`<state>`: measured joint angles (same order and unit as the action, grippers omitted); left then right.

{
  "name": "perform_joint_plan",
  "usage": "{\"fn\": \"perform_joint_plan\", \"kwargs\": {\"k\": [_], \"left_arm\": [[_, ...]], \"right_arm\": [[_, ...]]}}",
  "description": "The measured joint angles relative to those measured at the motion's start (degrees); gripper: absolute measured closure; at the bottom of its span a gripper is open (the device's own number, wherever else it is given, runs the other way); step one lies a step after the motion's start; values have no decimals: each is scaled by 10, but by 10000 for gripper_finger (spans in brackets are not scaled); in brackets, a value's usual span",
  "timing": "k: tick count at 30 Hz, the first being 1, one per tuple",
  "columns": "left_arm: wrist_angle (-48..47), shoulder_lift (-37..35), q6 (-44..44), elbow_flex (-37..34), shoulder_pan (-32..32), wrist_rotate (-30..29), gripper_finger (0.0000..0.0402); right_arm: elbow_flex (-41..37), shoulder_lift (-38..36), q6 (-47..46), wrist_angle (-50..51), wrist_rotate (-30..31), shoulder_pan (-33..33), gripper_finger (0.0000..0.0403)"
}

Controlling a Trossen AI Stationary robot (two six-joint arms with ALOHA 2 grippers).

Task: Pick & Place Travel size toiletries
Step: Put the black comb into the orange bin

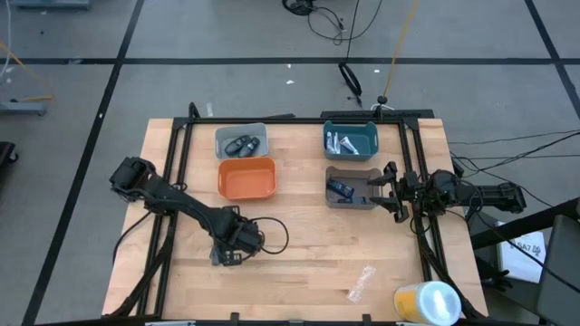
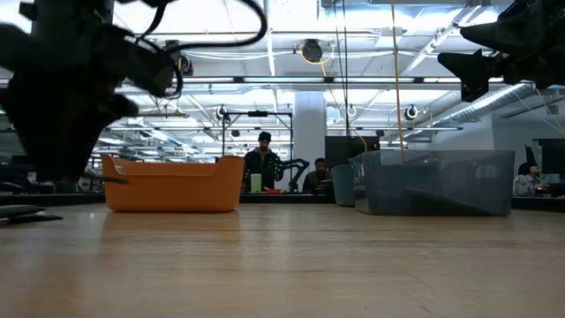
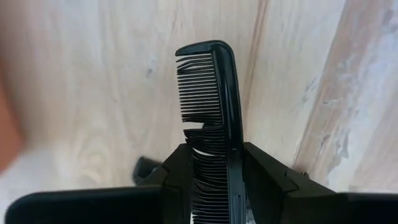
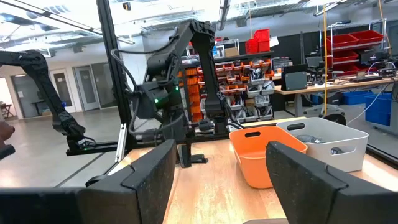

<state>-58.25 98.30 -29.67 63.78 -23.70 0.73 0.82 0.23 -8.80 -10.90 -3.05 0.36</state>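
Left gripper: the left gripper [image 1: 227, 256] was low over the near side of the wooden table [image 1: 299, 272], in front of the orange bin [image 1: 246, 178]. Its jaws were closed on a black comb [image 3: 211, 118].
Black comb: it stuck out past the two dark fingers [image 3: 267, 180], with its teeth on one side. One tooth looked bent. The table boards were right behind it.
Right gripper: the right gripper [image 1: 384, 187] was up in the air by the brown bin [image 1: 352, 187], on the right side of the table. Its jaws were wide open and held nothing.
Orange bin: it sat near the middle of the table. I could see nothing in it from above.
Grey bin: the grey bin [image 1: 241, 141] sat just behind the orange one. Two dark oval pieces [image 1: 243, 144] lay in it.
Teal bin: the teal bin [image 1: 351, 140] sat at the back right. Three silvery-white tubes [image 1: 340, 142] lay in it.
Brown bin: it sat just in front of the teal one. A dark blue tube [image 1: 340, 188] lay in it.
Front of table: a clear crinkly wrapper [image 1: 361, 283] lay near the front edge. A big yellow-and-white can [image 1: 426, 302] lay at the front right corner.
Room: people [image 2: 265, 163] were far off behind the table.
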Motion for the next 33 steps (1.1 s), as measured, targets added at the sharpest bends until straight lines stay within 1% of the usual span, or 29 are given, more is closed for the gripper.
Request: {"fn": "perform_joint_plan", "kwargs": {"k": [10,17,24,30,33], "left_arm": [[-118,0,56,110,7,-87,300],[-177,0,97,158,44,-147,300],[-184,0,181,163,119,-169,300],[-179,0,258,163,204,-179,300],[-156,0,285,163,251,-179,300]], "right_arm": [[0,0,0,0,0,0,165],[0,0,0,-1,0,0,165],[0,0,0,-2,0,0,165],[0,0,0,-1,0,0,165],[0,0,0,0,0,0,165]]}}
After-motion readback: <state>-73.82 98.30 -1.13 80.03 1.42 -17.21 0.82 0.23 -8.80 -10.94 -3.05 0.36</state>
